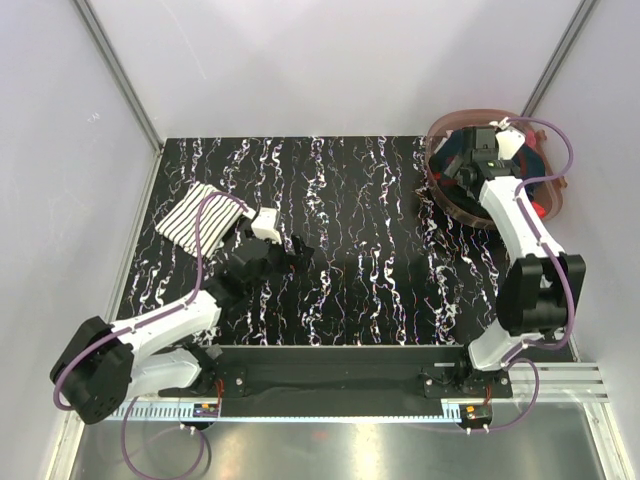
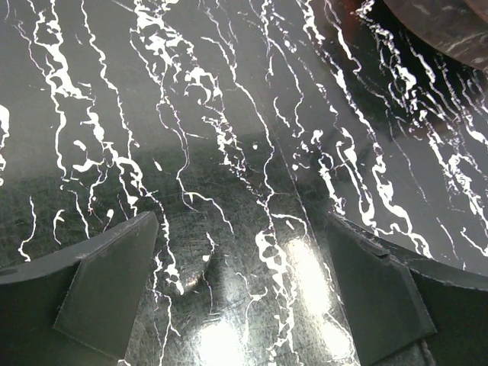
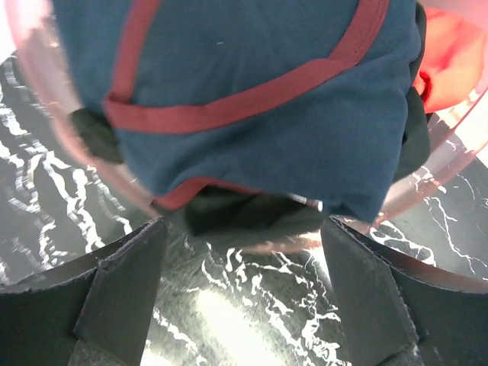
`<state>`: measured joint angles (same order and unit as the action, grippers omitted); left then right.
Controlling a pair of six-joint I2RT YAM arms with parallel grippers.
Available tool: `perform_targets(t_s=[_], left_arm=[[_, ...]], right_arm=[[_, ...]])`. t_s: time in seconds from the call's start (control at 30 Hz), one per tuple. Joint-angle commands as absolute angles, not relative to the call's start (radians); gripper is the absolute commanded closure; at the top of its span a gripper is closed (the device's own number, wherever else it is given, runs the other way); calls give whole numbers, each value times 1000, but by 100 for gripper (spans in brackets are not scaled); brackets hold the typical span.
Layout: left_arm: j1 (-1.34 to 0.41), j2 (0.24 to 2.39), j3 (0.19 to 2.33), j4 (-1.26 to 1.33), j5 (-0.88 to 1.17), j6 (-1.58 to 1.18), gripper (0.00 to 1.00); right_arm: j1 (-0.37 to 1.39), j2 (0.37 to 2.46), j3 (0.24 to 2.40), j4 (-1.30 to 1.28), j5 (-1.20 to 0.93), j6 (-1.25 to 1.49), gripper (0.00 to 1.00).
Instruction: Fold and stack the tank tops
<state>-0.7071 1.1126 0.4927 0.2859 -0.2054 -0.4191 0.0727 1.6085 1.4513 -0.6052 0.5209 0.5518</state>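
White panel walls closed in the black, white-veined table, which filled about a third of the top view.

At its far right corner sat a translucent pinkish basket with the navy tank top bunched inside, its dark red trim looping across the cloth. At the far left lay the striped tank top, flat and folded, well apart from the basket.

My right gripper hung at the basket's rim, fingers spread, nothing between them. The left gripper was spread wide over bare table, holding nothing.

My worries, biggest first:
- The basket looked light. If the fingers closed on rim and cloth together, I judged the whole basket could be dragged or tipped.
- Darker cloth showed beneath the navy top, and something red lay beside it that I could not identify. A deep grab might have lifted more than one item.
- Pinching only the trim or one layer could have let the top slip free or come out twisted, making the fold harder.
- The left arm's purple cable crossed the striped top in the top view. I could not tell whether it touched, but a sweep of that arm might have rumpled the fold.

No brand, label or writing was readable anywhere.
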Motion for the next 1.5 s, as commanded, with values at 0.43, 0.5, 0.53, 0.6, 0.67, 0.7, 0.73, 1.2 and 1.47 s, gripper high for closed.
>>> perform_targets(t_s=[0.43, 0.5, 0.53, 0.6, 0.67, 0.7, 0.73, 1.2, 1.47], left_arm=[[-712, 1126, 569, 247, -245, -403, 1], [-712, 1118, 577, 221, -271, -402, 1], [-712, 1114, 578, 215, -282, -403, 1], [-712, 1095, 569, 218, -302, -403, 1], [-712, 1086, 566, 219, -316, -400, 1], [-712, 1083, 565, 216, -321, -400, 1], [-712, 1081, 568, 210, -331, -397, 1], [-712, 963, 529, 179, -480, -393, 1], [-712, 905, 511, 167, -525, -391, 1]], right_arm=[[-28, 1870, 1704, -594, 517, 549, 88], [-22, 1849, 1718, -569, 515, 523, 100], [-15, 1814, 1718, -552, 520, 491, 100], [-5, 1772, 1720, -502, 534, 448, 100], [78, 1708, 1736, -468, 545, 358, 100], [104, 1688, 1747, -439, 548, 324, 100], [162, 1660, 1788, -436, 564, 266, 100], [345, 1458, 2116, -543, 117, 241, 100], [345, 1365, 1654, -435, -119, 360, 100]])
